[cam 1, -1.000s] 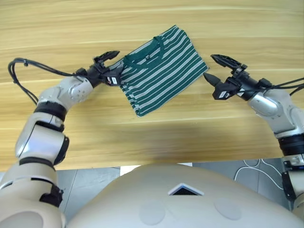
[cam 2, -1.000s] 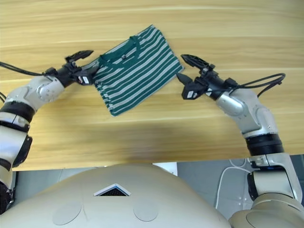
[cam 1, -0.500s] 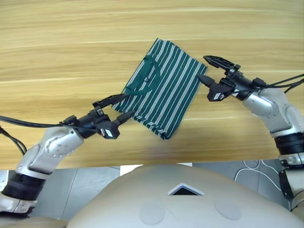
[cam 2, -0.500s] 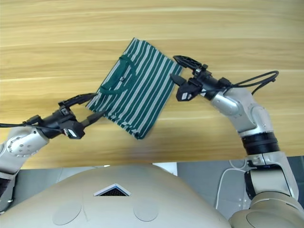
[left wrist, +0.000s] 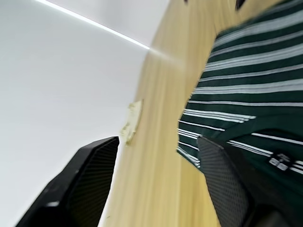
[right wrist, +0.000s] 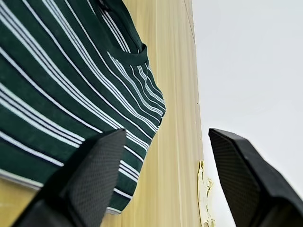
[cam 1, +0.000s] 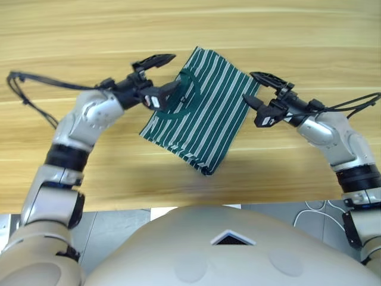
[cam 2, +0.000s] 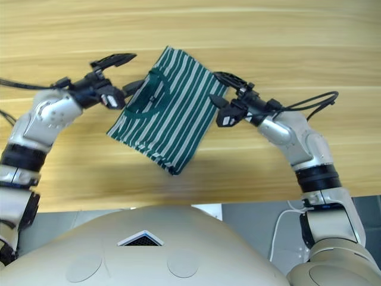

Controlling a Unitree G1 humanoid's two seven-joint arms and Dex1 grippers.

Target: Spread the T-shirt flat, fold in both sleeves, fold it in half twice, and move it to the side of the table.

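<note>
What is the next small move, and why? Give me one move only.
Probably close the left gripper on the edge of the shirt beside it. The shirt lies folded into a small, skewed rectangle on the table; that gripper and the right gripper stand open at opposite edges, holding nothing. Only moving it to the table's side seems left, and that needs a grip first.

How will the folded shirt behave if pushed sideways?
Probably floppy: the shirt is thin folded cloth lying flat on the table, so a push may bunch it or shift its layers. Likely light, and may slide on the smooth wood.
</note>
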